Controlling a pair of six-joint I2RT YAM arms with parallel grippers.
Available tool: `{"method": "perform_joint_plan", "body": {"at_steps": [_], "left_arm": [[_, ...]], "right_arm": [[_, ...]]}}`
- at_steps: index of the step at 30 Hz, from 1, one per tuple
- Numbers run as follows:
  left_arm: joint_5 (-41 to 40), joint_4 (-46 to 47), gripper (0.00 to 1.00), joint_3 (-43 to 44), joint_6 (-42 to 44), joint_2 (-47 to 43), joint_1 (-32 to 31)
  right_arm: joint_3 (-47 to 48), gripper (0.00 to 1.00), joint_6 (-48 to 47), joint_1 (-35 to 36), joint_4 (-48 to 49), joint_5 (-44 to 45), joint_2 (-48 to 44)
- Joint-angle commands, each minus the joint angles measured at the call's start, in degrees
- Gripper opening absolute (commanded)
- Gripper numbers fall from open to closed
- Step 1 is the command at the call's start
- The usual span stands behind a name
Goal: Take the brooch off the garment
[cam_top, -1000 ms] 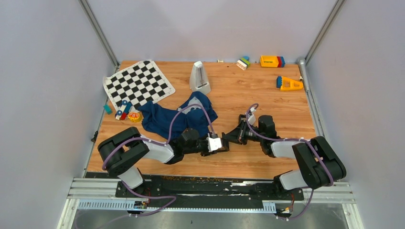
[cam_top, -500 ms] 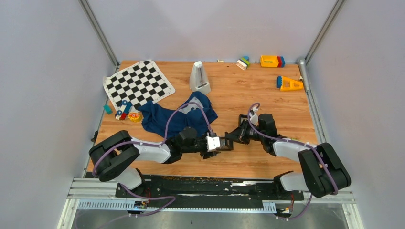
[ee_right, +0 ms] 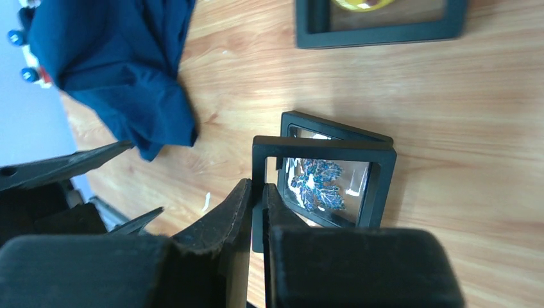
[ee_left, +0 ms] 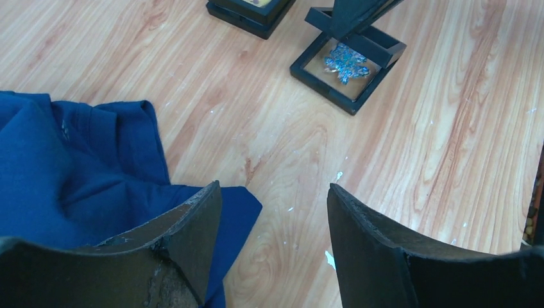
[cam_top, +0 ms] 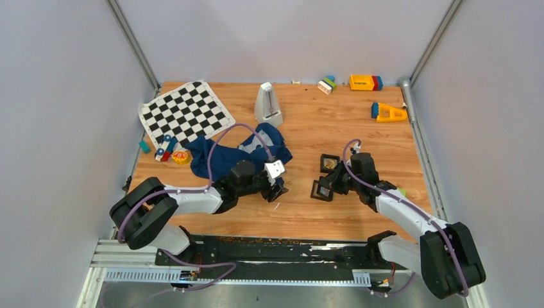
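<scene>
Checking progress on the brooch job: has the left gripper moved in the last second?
Yes. The left gripper has shifted only a little, staying close to the garment's near right corner.

A wooden table (cam_top: 308,221) with warm orange grain fills the booth. Plain pale grey walls (cam_top: 64,96) rise left, behind and right of the table; metal posts (cam_top: 133,42) slant up from its far corners, and an aluminium rail (cam_top: 125,256) runs along its near edge, all under soft even light
</scene>
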Motion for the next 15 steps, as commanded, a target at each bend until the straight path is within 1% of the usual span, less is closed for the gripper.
{"method": "perform_joint_plan", "body": {"at_steps": [1,5,10,15], "left_arm": [[-3.26,-2.41,0.69,2.73,-2.69,-2.73,0.16],[-4.22,-3.61,0.69,3.14,-3.49,-3.24,0.27],[-4.63,-4.49,0.69,3.33,-4.51,-3.68,1.09],[-5.57,-4.95,0.69,2.94,-4.88,-4.64,1.73]], "right_arm": [[3.32,0.09,-1.48,-0.3,-10.05,11.11,-1.52],[4.71,0.09,-1.41,-0.25,-12.6,14.76,-0.89],[6.91,0.06,-0.32,-0.45,-15.6,22.52,0.76],[8.98,0.06,-0.74,-1.4,-16.12,26.23,3.39]]}}
